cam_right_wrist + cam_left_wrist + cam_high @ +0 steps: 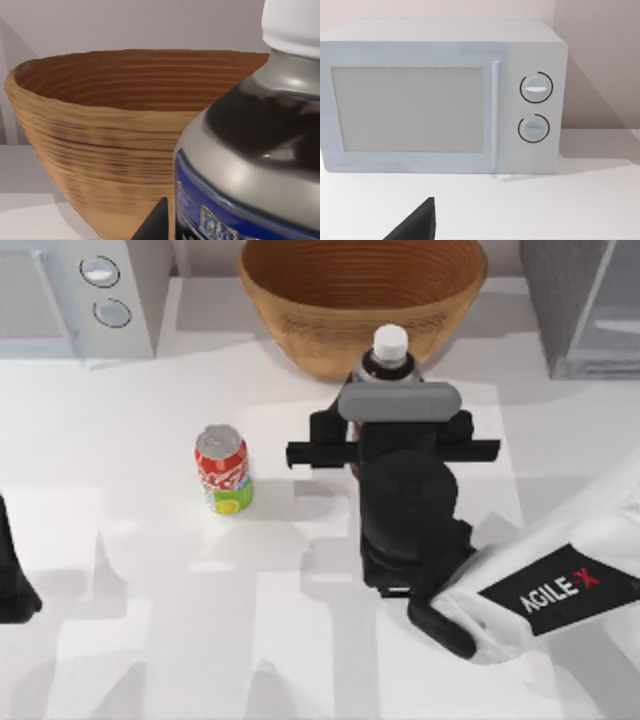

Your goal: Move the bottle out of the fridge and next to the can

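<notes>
The bottle (389, 352) has a white cap and dark contents and stands upright on the table just in front of the wooden bowl, outside the fridge (590, 300) at the back right. My right gripper (392, 390) is shut on the bottle's body below the neck. In the right wrist view the bottle (250, 150) looms close, with its shoulder and label edge showing. The red can (223, 468) stands upright to the bottle's left, a small gap clear of my right gripper. My left gripper (12, 585) is parked at the table's left edge.
A large wooden bowl (300, 310) sits at the back centre, directly behind the bottle. A light grey microwave (90, 290) with two round knobs stands at the back left, also facing the left wrist view as the microwave (440, 100). Open tabletop lies between can and bottle.
</notes>
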Robot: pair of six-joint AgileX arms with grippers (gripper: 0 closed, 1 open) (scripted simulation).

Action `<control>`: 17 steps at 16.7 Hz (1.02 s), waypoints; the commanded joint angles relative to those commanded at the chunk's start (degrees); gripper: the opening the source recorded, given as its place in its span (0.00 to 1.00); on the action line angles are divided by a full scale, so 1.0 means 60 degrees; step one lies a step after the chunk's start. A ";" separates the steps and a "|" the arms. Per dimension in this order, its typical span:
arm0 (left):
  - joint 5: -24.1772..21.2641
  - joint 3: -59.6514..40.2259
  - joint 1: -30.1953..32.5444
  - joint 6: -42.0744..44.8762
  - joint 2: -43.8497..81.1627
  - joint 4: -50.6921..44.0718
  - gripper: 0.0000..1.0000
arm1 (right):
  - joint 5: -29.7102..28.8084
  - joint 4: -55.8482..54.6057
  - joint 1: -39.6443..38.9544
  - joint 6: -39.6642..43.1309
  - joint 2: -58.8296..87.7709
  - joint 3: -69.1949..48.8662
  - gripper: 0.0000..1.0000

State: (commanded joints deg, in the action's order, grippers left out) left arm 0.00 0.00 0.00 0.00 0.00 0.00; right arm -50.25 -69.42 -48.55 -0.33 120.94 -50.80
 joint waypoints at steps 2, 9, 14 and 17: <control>0.0000 0.0000 0.0000 0.0000 0.0000 0.0000 1.00 | 0.0037 0.0019 0.0031 -0.0024 -0.0027 0.0035 0.00; 0.0000 0.0000 0.0000 0.0000 0.0000 0.0000 1.00 | 0.0000 0.0000 0.0000 0.0000 0.0001 0.0000 0.15; 0.0000 0.0000 0.0000 0.0000 0.0000 0.0000 1.00 | 0.0000 0.0000 0.0000 0.0000 0.0001 0.0000 0.53; 0.0000 0.0000 0.0000 0.0000 0.0000 0.0000 1.00 | 0.0000 0.0000 0.0000 0.0000 0.0001 0.0000 0.75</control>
State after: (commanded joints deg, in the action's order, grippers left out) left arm 0.00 0.00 0.00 0.00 0.00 0.00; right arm -50.25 -69.42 -48.55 -0.33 120.94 -50.81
